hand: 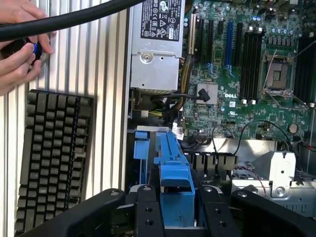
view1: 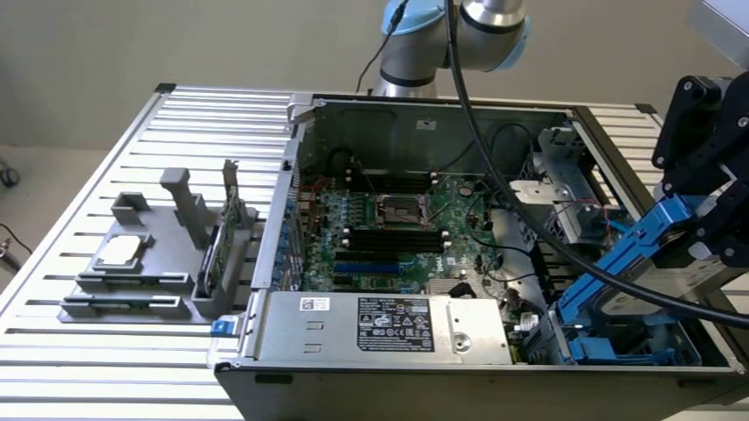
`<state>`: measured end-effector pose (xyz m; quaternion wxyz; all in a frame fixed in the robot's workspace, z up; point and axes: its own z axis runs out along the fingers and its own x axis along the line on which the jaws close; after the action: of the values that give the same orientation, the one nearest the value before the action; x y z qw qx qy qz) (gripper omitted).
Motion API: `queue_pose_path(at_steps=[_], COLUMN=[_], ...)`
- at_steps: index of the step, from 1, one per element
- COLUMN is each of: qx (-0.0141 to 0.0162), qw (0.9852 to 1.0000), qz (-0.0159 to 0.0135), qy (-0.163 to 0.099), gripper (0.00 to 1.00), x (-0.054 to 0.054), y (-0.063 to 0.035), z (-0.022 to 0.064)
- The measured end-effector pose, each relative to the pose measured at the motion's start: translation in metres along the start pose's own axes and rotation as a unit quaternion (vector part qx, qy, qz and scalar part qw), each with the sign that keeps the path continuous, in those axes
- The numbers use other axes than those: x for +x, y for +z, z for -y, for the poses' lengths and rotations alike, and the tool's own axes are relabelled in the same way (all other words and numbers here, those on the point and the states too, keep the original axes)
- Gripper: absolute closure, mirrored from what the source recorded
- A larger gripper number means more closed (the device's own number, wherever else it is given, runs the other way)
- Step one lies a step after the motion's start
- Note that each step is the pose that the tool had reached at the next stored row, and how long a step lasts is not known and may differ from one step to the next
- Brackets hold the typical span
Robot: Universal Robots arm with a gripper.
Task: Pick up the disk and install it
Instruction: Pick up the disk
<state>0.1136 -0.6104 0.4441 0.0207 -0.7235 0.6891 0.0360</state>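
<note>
Open computer case (view1: 410,132) lies on a slatted metal worktop (view1: 70,368). The arm comes in from the far side of the case. The gripper (view1: 708,232) hangs over the case's near corner on the exterior view's right.

Gripper is partly closed and clamped on the disk (view1: 632,254). In the wrist view a black finger (hand: 148,212) sits on each side of the blue carrier rail of the disk (hand: 175,173), pressing against it. Gripper midpoint there is (hand: 180,217).

The disk is off the worktop and tilted. Its lower end points down into the drive bay (view1: 620,355), where more blue plastic shows. Probably just above the bay or barely in it; contact is not clear from this angle.

Inside the case:
- green motherboard (view1: 398,228) with an empty processor socket (hand: 279,74)
- grey power supply (view1: 374,324) with a black-and-white sticker along the near wall, beside the drive bay

A thick black cable (view1: 454,53) runs from the arm across the case toward the gripper.

On the exterior view's left, well apart from the gripper, a grey holder (view1: 129,281) sits on the worktop. It has a small square chip (view1: 123,250) lying in it and a card (view1: 228,228) standing upright.

The wrist view also has a dark keyboard (hand: 52,158) flat on the worktop beside the case. Near it a person's hand (hand: 19,49) pinches a small dark item with a blue spot, next to the cable (hand: 64,19).
</note>
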Motion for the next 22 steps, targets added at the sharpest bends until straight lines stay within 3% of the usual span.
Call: queue_pose_path(at_steps=[6, 12, 22], qx=[-0.0001, -0.0002, 0.0041], qw=[1.0000, 1.0000, 1.0000], qz=[-0.0023, -0.0028, -0.0030], qy=[0.000, -0.001, -0.005], gripper=[0.67, 0.67, 0.67], x=[0.0013, 0.0019, 0.0030], y=[-0.0001, 0.0008, 0.0065], z=[-0.0001, -0.0001, 0.0000])
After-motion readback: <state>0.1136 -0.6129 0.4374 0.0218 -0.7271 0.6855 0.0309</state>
